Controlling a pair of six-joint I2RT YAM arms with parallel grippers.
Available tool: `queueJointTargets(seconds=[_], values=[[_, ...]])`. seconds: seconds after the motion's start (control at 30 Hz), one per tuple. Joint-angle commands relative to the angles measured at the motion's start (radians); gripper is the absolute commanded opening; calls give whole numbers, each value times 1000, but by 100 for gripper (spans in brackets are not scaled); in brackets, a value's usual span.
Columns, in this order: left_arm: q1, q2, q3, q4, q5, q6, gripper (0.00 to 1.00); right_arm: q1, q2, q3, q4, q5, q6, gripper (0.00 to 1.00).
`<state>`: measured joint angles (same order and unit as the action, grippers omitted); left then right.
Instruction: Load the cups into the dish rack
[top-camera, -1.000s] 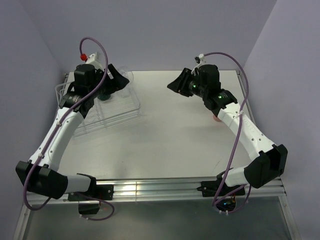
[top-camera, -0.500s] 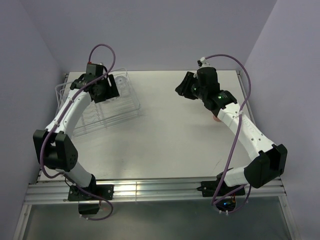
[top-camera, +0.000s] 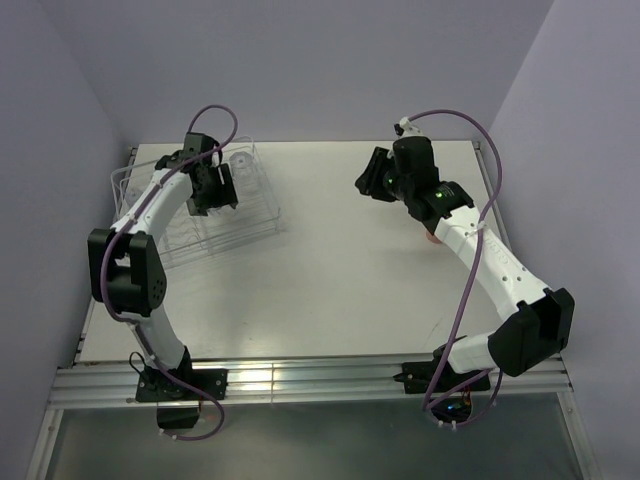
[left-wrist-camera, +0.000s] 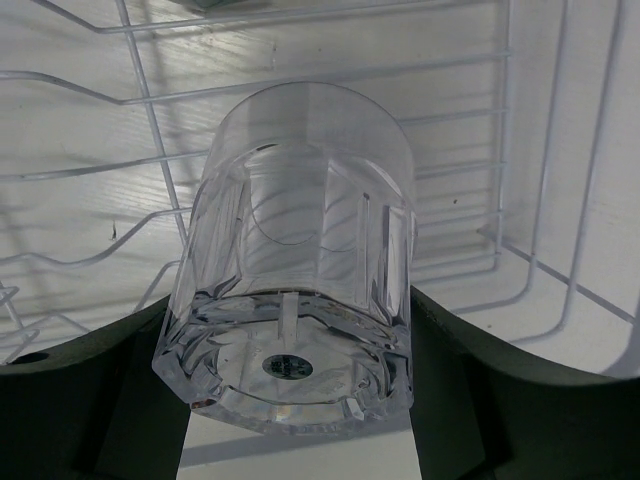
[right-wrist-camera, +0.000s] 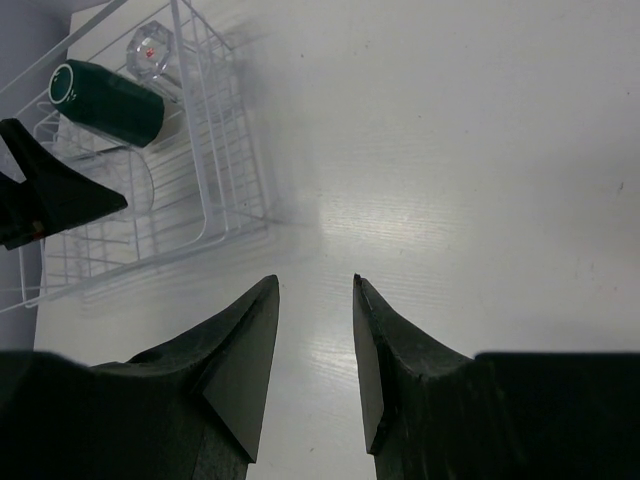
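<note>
We see the left gripper over the dish rack, which sits at the table's far left corner. In the left wrist view its 2 dark fingers press on either side of a clear tumbler, held with its thick base toward the camera and its mouth pointing down at the rack's white wires. We cannot tell whether the tumbler touches the wires.

The right gripper hangs above bare tabletop right of the rack, its jaws a narrow gap apart with nothing between them. From the right wrist view we make out a dark green mug standing upside down in the rack, with a second clear tumbler just beyond it.

In the top view a salmon-pink cup peeks out from under the right arm, on the table well apart from the rack. We count 4 cups across these views
</note>
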<state>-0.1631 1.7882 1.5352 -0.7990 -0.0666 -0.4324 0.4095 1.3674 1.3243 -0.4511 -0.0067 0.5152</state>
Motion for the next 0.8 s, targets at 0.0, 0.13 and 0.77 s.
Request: queueJointTargets(seconds=[0.0,0.13,0.77], values=[[17,22,71,-9,-27,27,0,-6,-7,-5,9,13,-20,43],[34,59,88,-29,-32,41,2,-5,-2,-4,9,14,-26,43],[42,158,129,-82,-99,63,23,-6,21,-5,11,11,-32,43]])
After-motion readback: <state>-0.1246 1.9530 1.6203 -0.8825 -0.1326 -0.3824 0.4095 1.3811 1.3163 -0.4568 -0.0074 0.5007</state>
